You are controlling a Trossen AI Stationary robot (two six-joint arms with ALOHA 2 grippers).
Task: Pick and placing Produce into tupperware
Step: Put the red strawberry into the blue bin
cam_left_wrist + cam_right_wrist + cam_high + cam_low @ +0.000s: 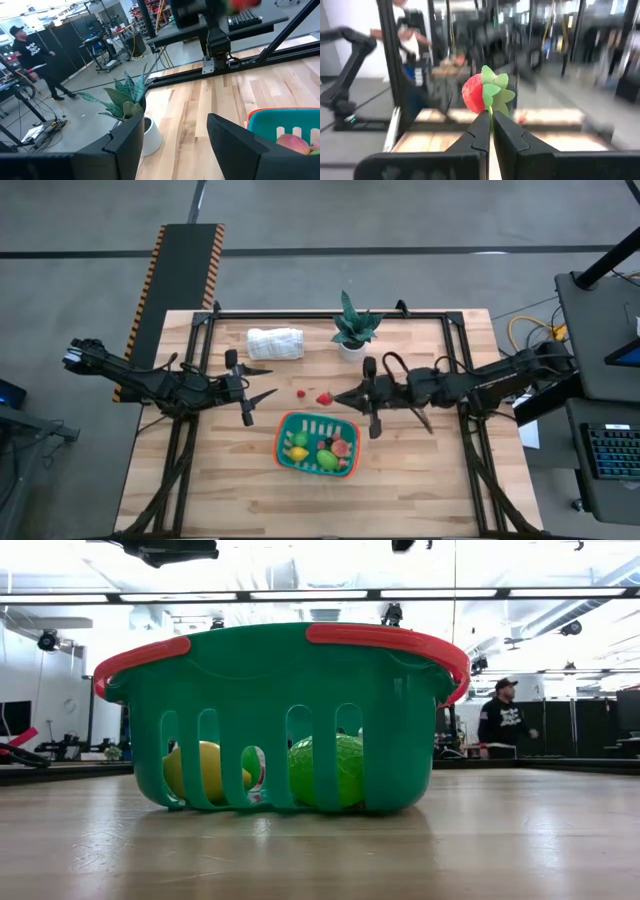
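The tupperware [318, 443] is a teal slotted basket with an orange-red rim, standing at the table's middle near side. It holds several produce pieces, among them a yellow one [205, 770] and a green one [325, 770]. My right gripper [337, 397] is just beyond the basket's far edge, shut on a red toy strawberry [474, 94] with green leaves. A small red piece [300, 392] lies on the table beside it. My left gripper [265, 385] hangs open left of the basket, with nothing between its fingers [235, 145]. My right gripper pinches the strawberry's green leafy end [491, 107] between the free ends of its two fingers. The fingers reach in level from the table's right side. The strawberry sticks out past the fingertips, clear of the table.
A potted green plant [352, 330] and a rolled white cloth [275, 343] stand near the table's far edge. A black frame rail [330, 311] runs along that edge. A person [505, 720] stands in the room beyond the table.
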